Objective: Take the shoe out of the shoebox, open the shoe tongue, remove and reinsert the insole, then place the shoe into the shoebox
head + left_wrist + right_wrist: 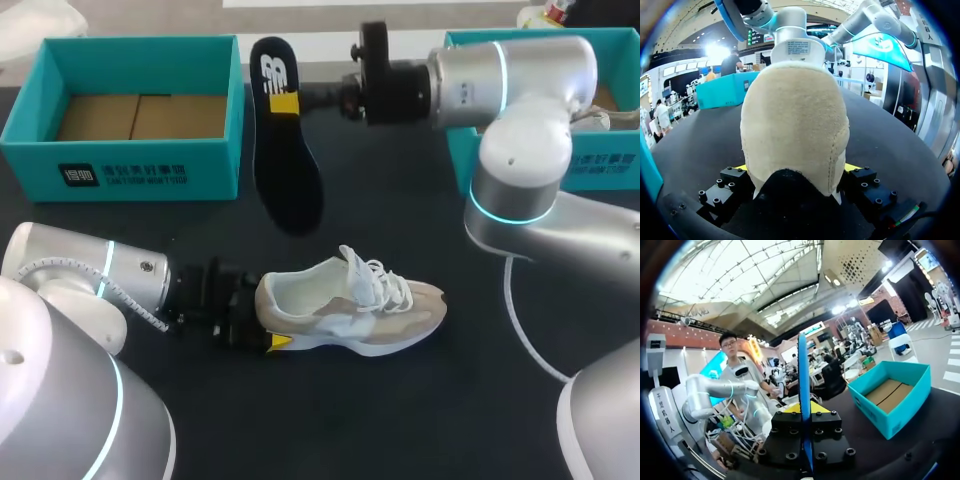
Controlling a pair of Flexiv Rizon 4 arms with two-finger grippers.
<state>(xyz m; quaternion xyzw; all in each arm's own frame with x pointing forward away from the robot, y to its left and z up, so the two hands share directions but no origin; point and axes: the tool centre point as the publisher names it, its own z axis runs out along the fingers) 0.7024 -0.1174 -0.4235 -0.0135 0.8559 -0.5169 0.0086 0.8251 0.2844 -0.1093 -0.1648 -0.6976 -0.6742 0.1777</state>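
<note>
Down on the matte black surface point(400, 420) sits one low sneaker point(350, 305), upright with its toe pointing right. It has a soft tan suede-looking heel, paler mesh panels, white laces and a chunky white sole. The left jaws are clenched on its heel from both sides. Up in the air, just beside the left box, the right jaws are pinching one insole point(283, 140), which is thin, flat, dark navy and long with rounded ends. Two open teal cardboard shoeboxes sit at the back, one far left point(120, 165) with a plain brown floor and one far right point(600, 165) behind the right arm.
</note>
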